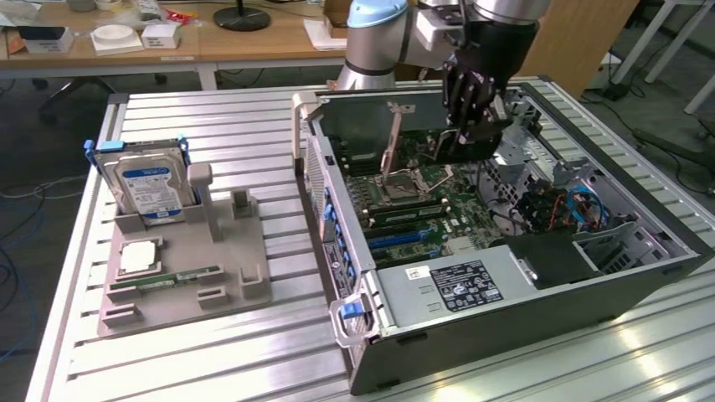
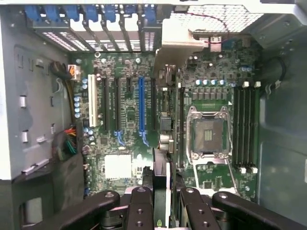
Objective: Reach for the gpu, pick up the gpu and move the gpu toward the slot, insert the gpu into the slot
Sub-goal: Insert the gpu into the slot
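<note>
Dark, flat circuit-card gpu (image 1: 460, 149) with its silvery end bracket hangs in my black gripper (image 1: 477, 132), pinched narrow, above the green motherboard (image 1: 447, 205). I judge it mid-carry. The long blue plastic slot (image 2: 141, 103) lies just beside, so seating needs the card's edge aligned with the groove.

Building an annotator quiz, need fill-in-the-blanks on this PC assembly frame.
1. The end effector holds the gpu over the green ___.
2. The hard drive stands ___ in its gray holder.
3. The hard drive's label is white and ___.
Missing: motherboard; upright; blue.
</note>
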You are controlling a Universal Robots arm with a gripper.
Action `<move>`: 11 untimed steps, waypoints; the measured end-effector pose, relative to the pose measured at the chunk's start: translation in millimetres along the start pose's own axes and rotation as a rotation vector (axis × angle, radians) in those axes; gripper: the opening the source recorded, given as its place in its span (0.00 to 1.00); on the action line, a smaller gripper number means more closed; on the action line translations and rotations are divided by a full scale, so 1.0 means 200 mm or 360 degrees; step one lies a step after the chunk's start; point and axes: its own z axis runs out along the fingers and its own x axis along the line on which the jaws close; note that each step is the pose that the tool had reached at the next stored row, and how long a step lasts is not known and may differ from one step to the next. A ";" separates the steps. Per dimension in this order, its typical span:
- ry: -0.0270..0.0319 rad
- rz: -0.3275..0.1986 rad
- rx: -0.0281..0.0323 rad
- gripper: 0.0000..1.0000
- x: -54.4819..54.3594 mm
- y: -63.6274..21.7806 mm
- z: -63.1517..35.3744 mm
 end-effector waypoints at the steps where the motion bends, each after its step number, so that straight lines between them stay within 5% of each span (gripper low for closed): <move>1: 0.00002 0.0000 -0.00001 0.27 0.01 0.000 0.002; 11: -0.00009 -0.0038 -0.00008 0.27 0.05 0.051 0.070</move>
